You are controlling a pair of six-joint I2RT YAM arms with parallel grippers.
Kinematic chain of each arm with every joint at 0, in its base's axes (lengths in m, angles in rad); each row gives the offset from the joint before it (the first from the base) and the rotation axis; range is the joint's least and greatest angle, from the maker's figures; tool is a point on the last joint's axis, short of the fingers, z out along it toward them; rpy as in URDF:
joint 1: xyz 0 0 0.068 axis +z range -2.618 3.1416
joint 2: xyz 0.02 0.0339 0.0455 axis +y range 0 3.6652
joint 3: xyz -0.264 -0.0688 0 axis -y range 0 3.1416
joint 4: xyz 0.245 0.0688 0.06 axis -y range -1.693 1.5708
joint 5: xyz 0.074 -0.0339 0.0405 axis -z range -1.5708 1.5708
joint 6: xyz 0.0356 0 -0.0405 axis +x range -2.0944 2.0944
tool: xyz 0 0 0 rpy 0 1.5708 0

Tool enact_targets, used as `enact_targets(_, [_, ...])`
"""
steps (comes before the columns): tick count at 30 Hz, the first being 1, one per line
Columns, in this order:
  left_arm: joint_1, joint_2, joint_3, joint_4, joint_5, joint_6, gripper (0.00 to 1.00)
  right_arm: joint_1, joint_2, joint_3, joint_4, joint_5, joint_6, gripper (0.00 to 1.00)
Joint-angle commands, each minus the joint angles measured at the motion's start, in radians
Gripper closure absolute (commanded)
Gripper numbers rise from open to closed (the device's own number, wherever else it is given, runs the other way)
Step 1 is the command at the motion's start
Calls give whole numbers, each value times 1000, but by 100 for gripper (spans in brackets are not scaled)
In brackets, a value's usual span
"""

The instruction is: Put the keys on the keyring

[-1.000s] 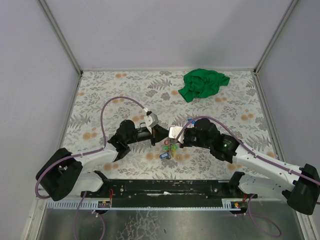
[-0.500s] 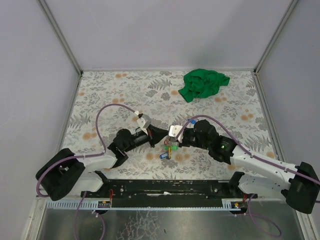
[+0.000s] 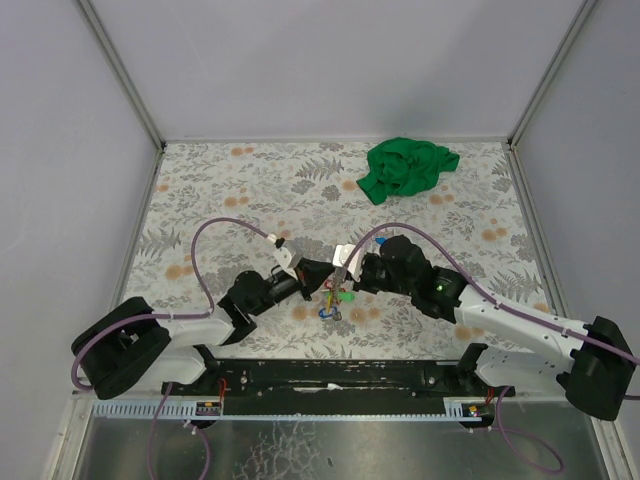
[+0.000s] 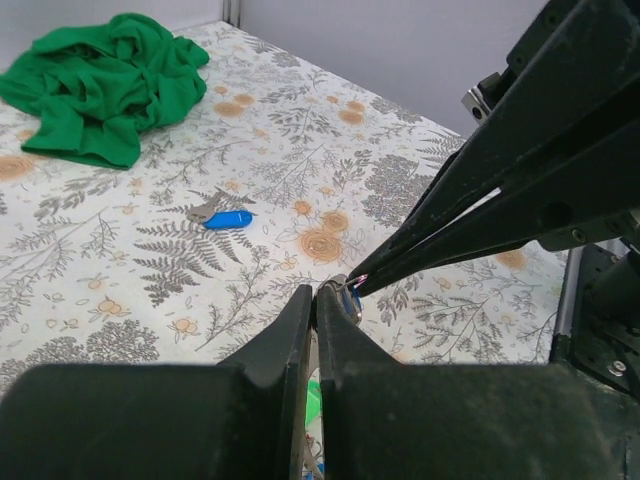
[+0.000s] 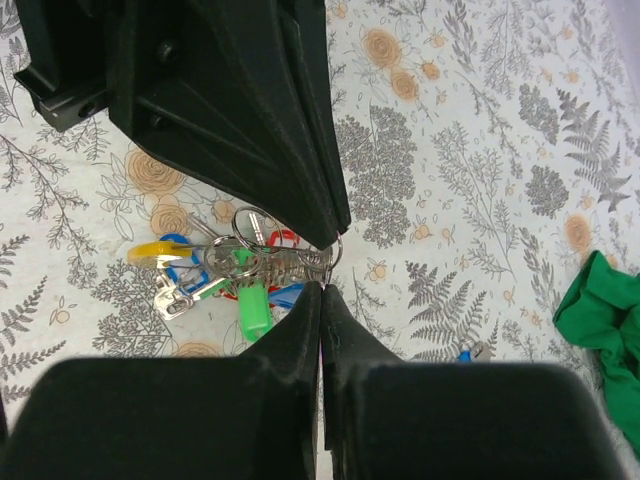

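The keyring [image 5: 337, 250] is a thin silvery loop pinched from both sides well above the table. My right gripper [image 5: 320, 285] is shut on its near edge, and my left gripper [image 4: 315, 294] is shut on the ring [image 4: 348, 290] from the opposite side. Several keys [image 5: 250, 285] with green, blue, red and yellow heads hang in a bunch from it, seen in the top view as a small cluster [image 3: 334, 300] below the two meeting tips. One loose blue key [image 4: 228, 219] lies apart on the cloth-patterned table [image 3: 250, 185].
A crumpled green cloth [image 3: 405, 167] lies at the back right of the table. The loose blue key [image 3: 381, 243] sits just behind my right arm [image 3: 440, 290]. Grey walls close the table on three sides.
Both arms have shifted slightly left and the left arm has dropped lower and turned at the wrist. The tips stay together over the bunch of keys.
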Motion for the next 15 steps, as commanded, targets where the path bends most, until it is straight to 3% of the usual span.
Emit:
enact_targets(1, [-16, -26, -9, 201, -98, 102, 100, 7, 21, 64, -148, -4, 53, 100])
enact_targets(15, [-93, 40, -62, 391, -153, 186, 100, -50, 114, 187, -238, -181, 77, 100])
